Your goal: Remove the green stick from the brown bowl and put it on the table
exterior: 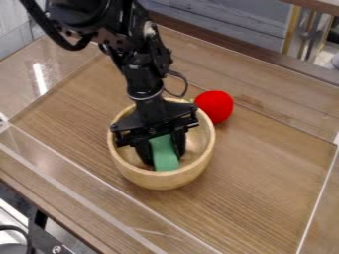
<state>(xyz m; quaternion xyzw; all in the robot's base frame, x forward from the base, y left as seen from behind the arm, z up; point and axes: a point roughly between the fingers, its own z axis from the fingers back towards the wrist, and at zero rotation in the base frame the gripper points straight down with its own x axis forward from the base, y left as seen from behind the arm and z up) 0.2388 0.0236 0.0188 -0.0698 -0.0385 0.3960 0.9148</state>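
1. Beyond the tool (157, 147), along the top of the view, lies a grey, mottled surface (239, 14); whether it is floor or wall cannot be told.
2. Beyond the tool and to its right in view, a light wooden edge (315, 5) crosses the corner, with a pale upright (319, 38) below it.
3. Soft light falls around the tool.

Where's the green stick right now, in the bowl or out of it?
In: the green stick lies inside the brown bowl, its rim around it, with the tool over it.
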